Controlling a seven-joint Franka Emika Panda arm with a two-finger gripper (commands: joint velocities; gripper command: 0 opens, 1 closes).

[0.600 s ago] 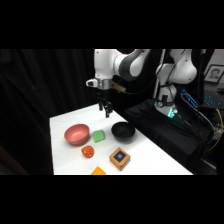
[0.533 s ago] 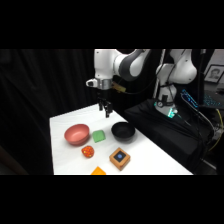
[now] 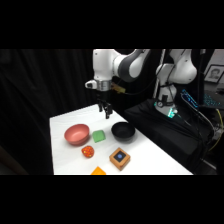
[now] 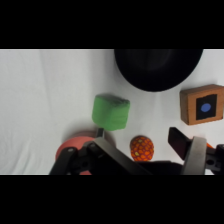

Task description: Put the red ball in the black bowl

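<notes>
The red ball (image 3: 88, 151) (image 4: 142, 148), small and speckled, lies on the white table near its front, just in front of the green cube. The glossy black bowl (image 3: 123, 131) (image 4: 157, 67) stands to the right of the cube and holds nothing. My gripper (image 3: 106, 112) (image 4: 139, 136) hangs well above the table, behind the cube and between the two bowls. It is open, and nothing is between its fingers. In the wrist view the ball shows between the two fingertips, far below them.
A pinkish-red bowl (image 3: 77, 134) (image 4: 74, 145) stands left of a green cube (image 3: 99, 136) (image 4: 110, 111). A wooden block with a blue centre (image 3: 120, 157) (image 4: 202, 104) sits in front of the black bowl. An orange piece (image 3: 99, 171) lies at the table's front edge.
</notes>
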